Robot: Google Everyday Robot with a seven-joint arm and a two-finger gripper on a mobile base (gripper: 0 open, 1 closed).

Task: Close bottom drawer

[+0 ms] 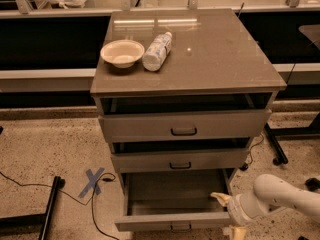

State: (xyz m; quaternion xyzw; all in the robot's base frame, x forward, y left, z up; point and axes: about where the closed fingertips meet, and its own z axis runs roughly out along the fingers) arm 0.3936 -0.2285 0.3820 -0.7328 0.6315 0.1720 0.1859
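The wide grey bottom drawer of the grey three-drawer cabinet was seen pulled well out over the speckled floor. The white arm's gripper was held at the front panel's right end, spread wide, one finger inside the box and the other before the panel.

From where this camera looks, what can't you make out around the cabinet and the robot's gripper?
All in the camera view:
- Gripper, at the bottom drawer's right front corner: its underside cut off by the bottom edge.
- Arm: leaves the right edge.
- Top drawer inside: shadowed under the cabinet top.
- Bottle label: too small to read.
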